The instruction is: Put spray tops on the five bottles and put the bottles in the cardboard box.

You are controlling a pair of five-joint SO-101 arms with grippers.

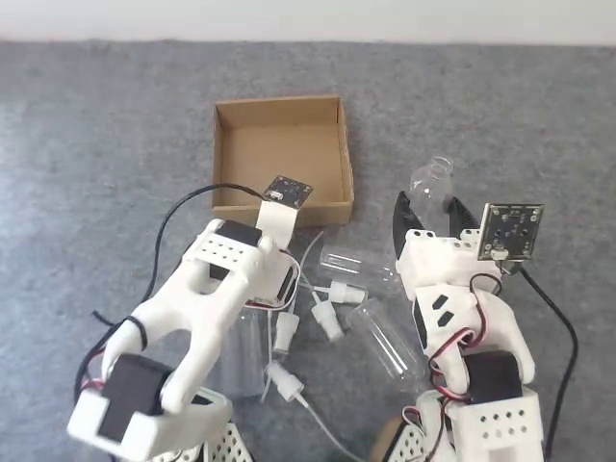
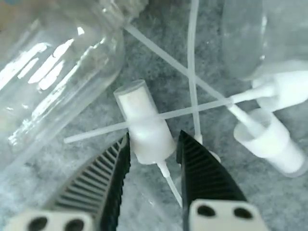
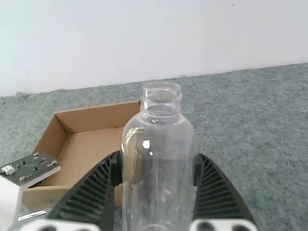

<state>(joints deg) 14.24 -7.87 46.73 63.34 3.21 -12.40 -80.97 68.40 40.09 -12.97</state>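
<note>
Cardboard box [image 1: 284, 210] at far side of grey worktop [image 1: 115, 115], open side up. Clear bottle [image 3: 156, 144] upright in right jaws, off the box's right side: clamped on the body from both sides, neck open. Left jaws low among the loose parts near the middle, part open around a white top [image 2: 144, 125] lying on the worktop, one jaw each side, not gripping it. More tops [image 1: 327, 318] and more bottles [image 1: 390, 337] on their sides between the arms. Thin dip tubes [image 2: 191, 57] crossing over each other just beyond the left jaws.
</note>
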